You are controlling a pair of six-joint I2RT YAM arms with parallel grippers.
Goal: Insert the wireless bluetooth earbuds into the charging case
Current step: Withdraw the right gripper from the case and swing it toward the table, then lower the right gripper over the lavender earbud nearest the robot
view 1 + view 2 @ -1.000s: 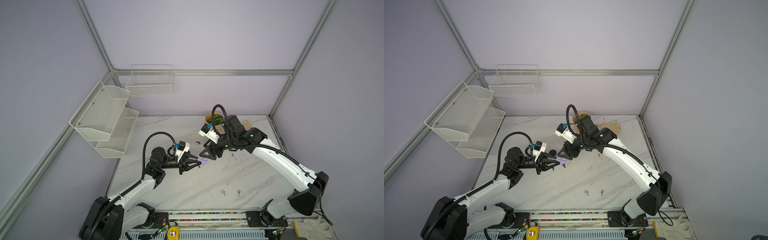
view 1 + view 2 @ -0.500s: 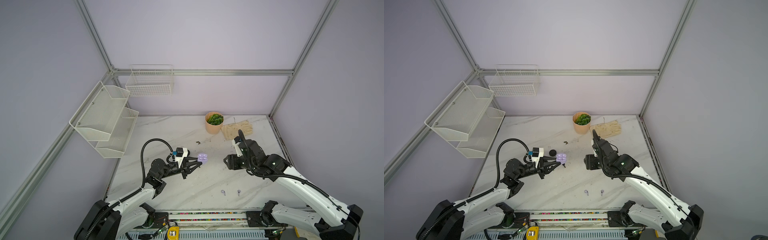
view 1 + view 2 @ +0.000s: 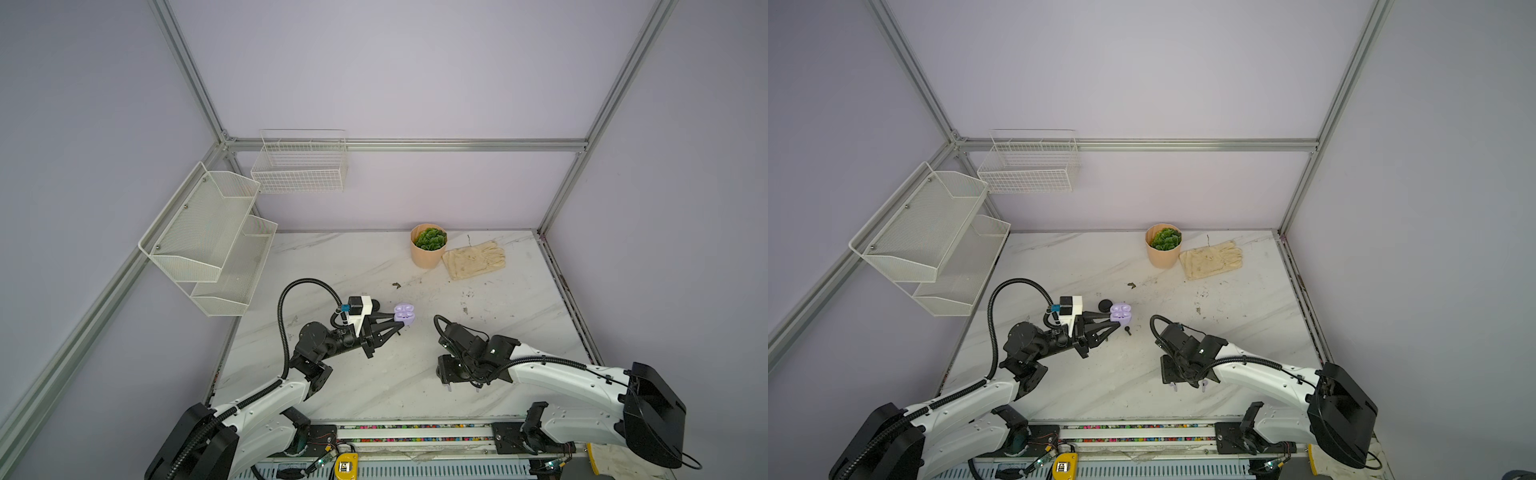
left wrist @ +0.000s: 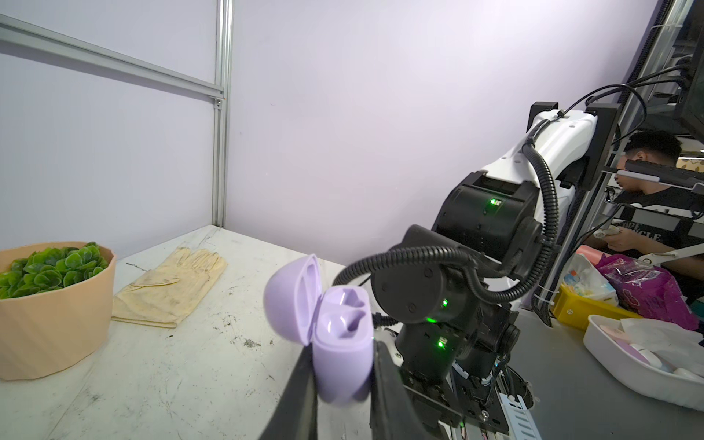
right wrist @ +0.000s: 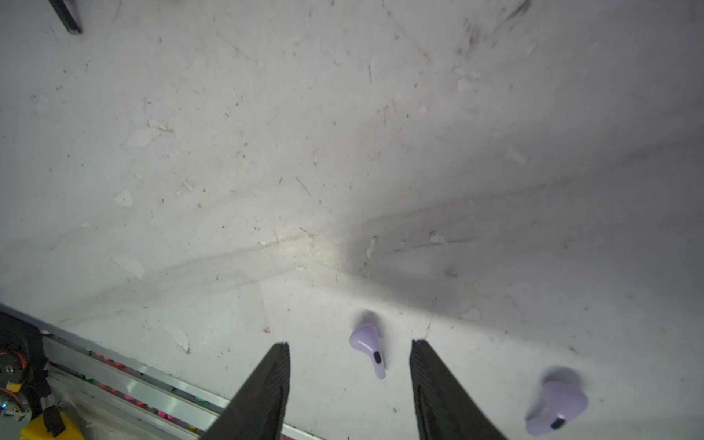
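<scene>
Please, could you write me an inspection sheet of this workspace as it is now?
Surface: marble table, stained, dark crumbs scattered.
Job's things: charging case open, wells look empty; lilac earbud and second lilac earbud lie on the table; black earbud and black case lie near the charging case.
Clutter: potted plant, glove at the back.
Tools: left tool shut on the charging case; right tool open, straddling the lilac earbud, apart from it.
Cables: black hose arches high behind the left tool.
Surroundings: wire baskets on the walls; person beyond the rig.
</scene>
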